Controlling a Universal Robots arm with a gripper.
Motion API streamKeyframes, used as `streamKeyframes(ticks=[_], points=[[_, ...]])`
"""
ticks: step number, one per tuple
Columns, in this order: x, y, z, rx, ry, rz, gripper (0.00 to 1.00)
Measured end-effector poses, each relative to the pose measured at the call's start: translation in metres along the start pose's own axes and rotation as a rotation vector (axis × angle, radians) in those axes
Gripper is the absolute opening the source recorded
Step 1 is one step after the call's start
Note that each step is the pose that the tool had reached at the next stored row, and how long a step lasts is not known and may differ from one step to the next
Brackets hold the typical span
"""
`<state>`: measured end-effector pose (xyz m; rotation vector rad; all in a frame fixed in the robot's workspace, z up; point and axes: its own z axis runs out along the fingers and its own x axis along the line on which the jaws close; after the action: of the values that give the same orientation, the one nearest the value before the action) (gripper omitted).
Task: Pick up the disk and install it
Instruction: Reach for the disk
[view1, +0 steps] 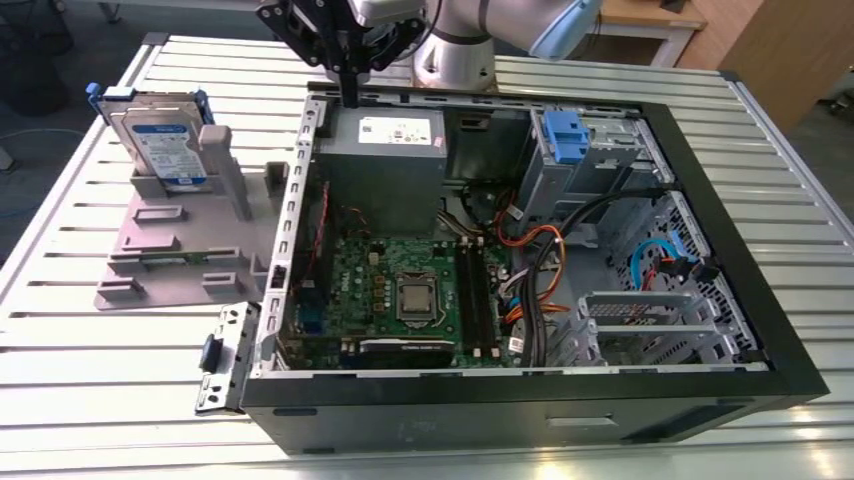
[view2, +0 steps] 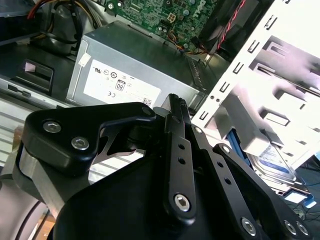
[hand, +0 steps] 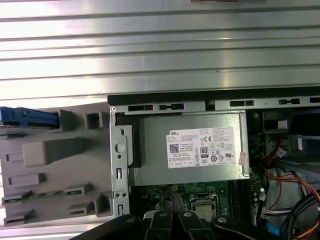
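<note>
- The gripper (view1: 350, 95) hangs over the far edge of the open computer case (view1: 534, 415), its fingers pressed together and holding nothing.
- The disk (view1: 163, 145) stands upright in the grey stand (view1: 174, 250), at the exterior view's left of the case.
- The case holds a power supply (view1: 387, 150), a motherboard (view1: 400, 290) and a blue bracket (view1: 566, 135).

The silver-grey arm (view1: 461, 45) reaches in at the top of the exterior view, its wrist turned downward. The black gripper (view1: 350, 92) hangs vertical, tips lowest, its 2 slim fingers (view2: 176, 117) pressed together, as both wrist views confirm.
</note>
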<state>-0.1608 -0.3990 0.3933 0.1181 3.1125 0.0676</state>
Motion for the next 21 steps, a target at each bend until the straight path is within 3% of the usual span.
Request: streamKeyframes(ticks=[21], points=[[0.0067,-0.0005,-0.0002,0.0000,-0.0001,0.000,0.10]])
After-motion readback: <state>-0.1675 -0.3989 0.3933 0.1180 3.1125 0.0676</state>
